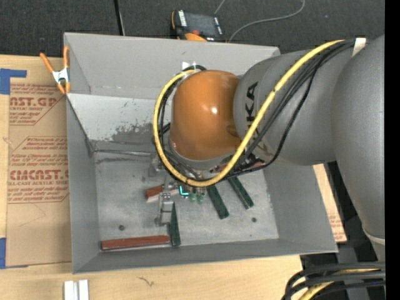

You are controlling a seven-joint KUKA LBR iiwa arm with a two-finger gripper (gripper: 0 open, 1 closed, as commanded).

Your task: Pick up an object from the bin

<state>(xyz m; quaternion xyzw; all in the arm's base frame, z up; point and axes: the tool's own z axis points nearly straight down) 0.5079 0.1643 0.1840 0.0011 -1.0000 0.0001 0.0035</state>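
Gripper [165, 206] low over the grey metal bin [112, 114] floor, left of centre; jaws apart or together: unreadable. Small reddish-brown block [152, 194] just beside its left. Dark green flat stick [173, 231] just below, touching the long reddish-brown flat bar [135, 243].

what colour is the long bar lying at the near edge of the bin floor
Reddish-brown; the long bar shows best in the camera view.

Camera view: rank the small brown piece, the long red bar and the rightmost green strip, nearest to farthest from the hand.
1. Small brown piece, just left of the hand.
2. Long red bar, below and to its left.
3. Rightmost green strip, off to the right.
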